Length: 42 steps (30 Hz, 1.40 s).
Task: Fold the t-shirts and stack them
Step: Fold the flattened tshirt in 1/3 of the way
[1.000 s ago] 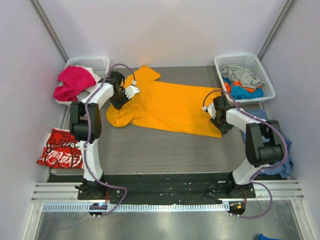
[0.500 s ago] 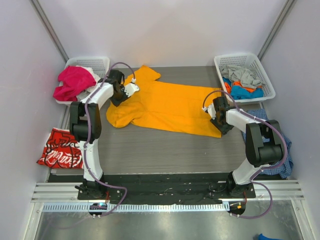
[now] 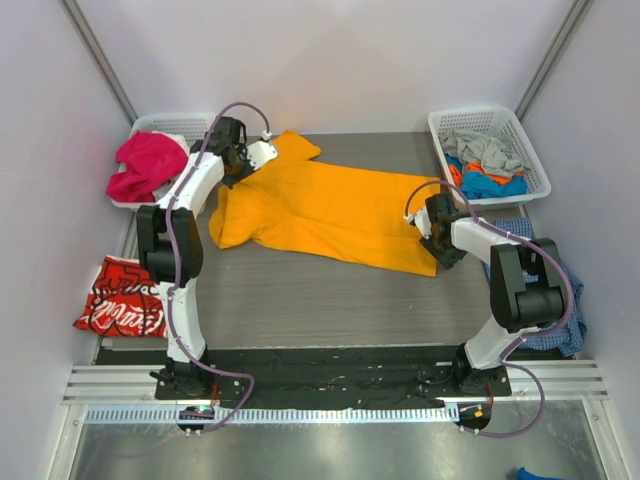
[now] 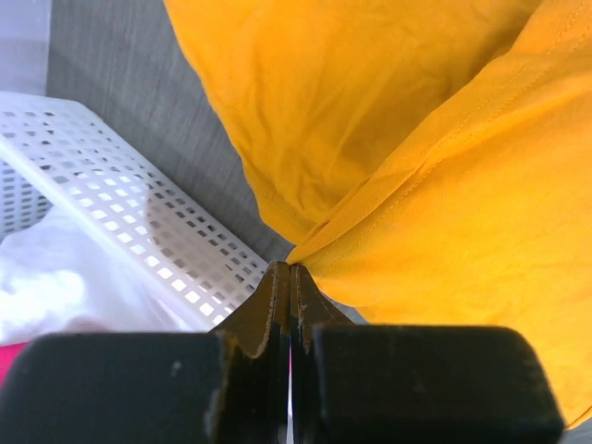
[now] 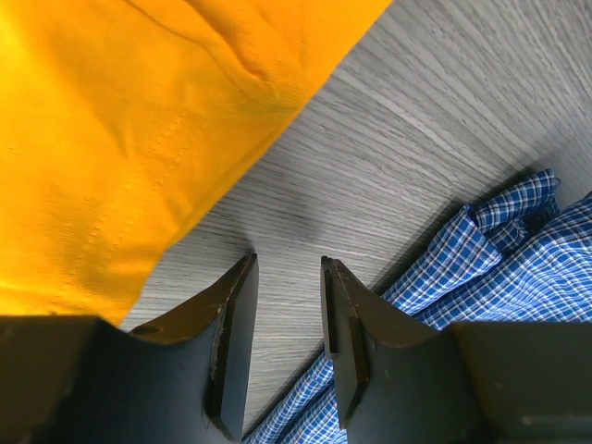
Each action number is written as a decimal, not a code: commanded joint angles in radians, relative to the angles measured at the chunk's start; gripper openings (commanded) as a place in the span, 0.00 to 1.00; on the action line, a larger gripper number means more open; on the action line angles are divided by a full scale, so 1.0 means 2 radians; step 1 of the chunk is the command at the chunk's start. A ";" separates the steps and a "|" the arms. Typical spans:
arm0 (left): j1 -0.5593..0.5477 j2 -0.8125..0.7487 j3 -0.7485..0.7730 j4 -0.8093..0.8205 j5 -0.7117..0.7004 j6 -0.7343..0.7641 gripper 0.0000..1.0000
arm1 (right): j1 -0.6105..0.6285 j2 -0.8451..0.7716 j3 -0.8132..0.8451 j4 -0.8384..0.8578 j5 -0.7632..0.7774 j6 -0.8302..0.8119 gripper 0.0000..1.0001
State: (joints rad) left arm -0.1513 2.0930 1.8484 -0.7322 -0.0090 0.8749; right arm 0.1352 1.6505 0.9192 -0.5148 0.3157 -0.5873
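**Orange t-shirt** (image 3: 320,210): it lies spread out on the far half of the table (image 3: 300,300). It runs from near the far left corner toward the right edge, and most of the cloth is flat. One sleeve points at the far edge.

**Left gripper** (image 4: 289,270): the jaws are clenched on a fold of the orange t-shirt at its far left end. In the left wrist view the cloth is pinched between the tips and a stitched seam runs away from them. The grip point is just beside the left basket (image 3: 185,125).

**Right gripper** (image 5: 289,270): the jaws are released, and bare table surface shows in the gap between them. It is low over the table, just beside the near right corner of the orange t-shirt. The hem is not between the jaws.

**Red t-shirt** (image 3: 120,297): it has white lettering and lies crumpled at the left edge of the table, well apart from both grippers.

**Other items:**
- A pink cloth (image 3: 148,165) hangs over the side of the left basket.
- The right basket (image 3: 490,150), at the far right corner, holds grey, orange and blue garments.
- A blue checked cloth (image 5: 481,277) lies at the right edge of the table, near the right gripper.
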 commanded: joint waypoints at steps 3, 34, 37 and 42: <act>-0.009 0.004 0.023 0.018 -0.015 0.021 0.00 | -0.002 -0.001 -0.001 0.015 -0.001 0.007 0.40; -0.032 0.069 0.058 0.112 -0.045 0.065 0.00 | -0.001 -0.005 -0.021 0.024 0.009 0.009 0.40; -0.037 0.079 0.058 0.118 -0.055 0.071 0.00 | -0.002 -0.006 -0.021 0.025 0.008 0.009 0.40; -0.041 0.088 0.056 0.130 -0.065 0.067 0.11 | -0.002 -0.008 -0.022 0.026 0.010 0.008 0.40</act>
State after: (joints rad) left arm -0.2279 2.2631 1.9282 -0.5289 -0.1089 0.9993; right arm 0.1352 1.6489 0.8936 -0.4736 0.3473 -0.5877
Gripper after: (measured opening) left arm 0.015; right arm 0.400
